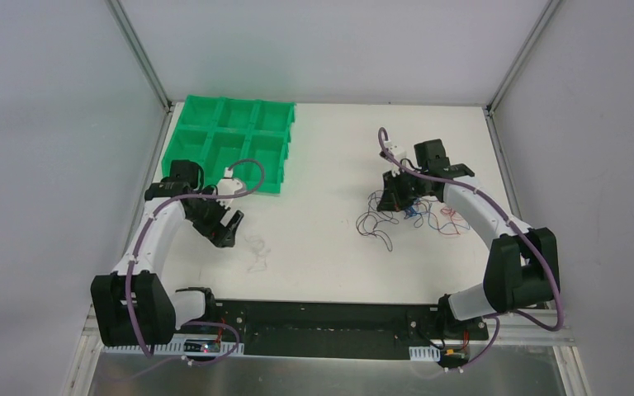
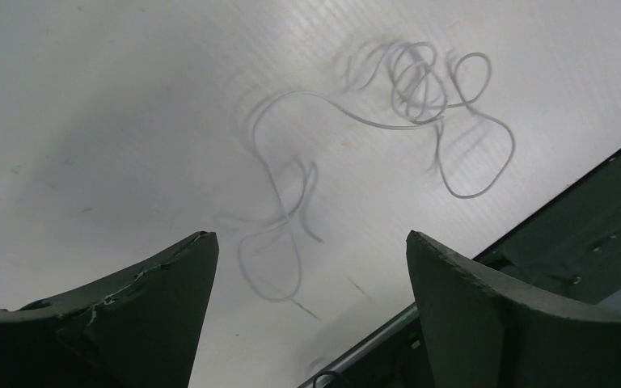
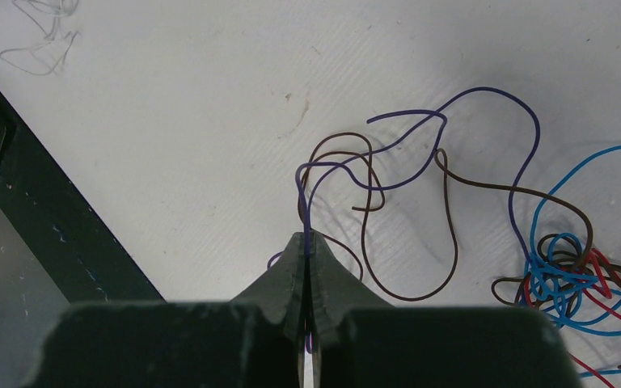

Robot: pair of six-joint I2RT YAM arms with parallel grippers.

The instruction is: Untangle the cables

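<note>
The white cable (image 2: 416, 81) lies loose on the table in a small knot with a long tail, also visible as a faint white cable (image 1: 256, 252) from above. My left gripper (image 2: 309, 236) hovers open just over its tail, nothing between the fingers; it is the left gripper (image 1: 224, 227) in the top view. The other cables (image 1: 417, 216) lie tangled at the right. My right gripper (image 3: 308, 238) is shut on a purple cable (image 3: 485, 90), which loops away across a brown cable (image 3: 412, 299). Light blue and red cables (image 3: 566, 275) knot together at the far right.
A green compartment bin (image 1: 229, 142) stands at the back left, close behind the left arm. The black base rail (image 1: 330, 318) runs along the table's near edge, close to the left gripper's right finger. Grey walls enclose the table on three sides.
</note>
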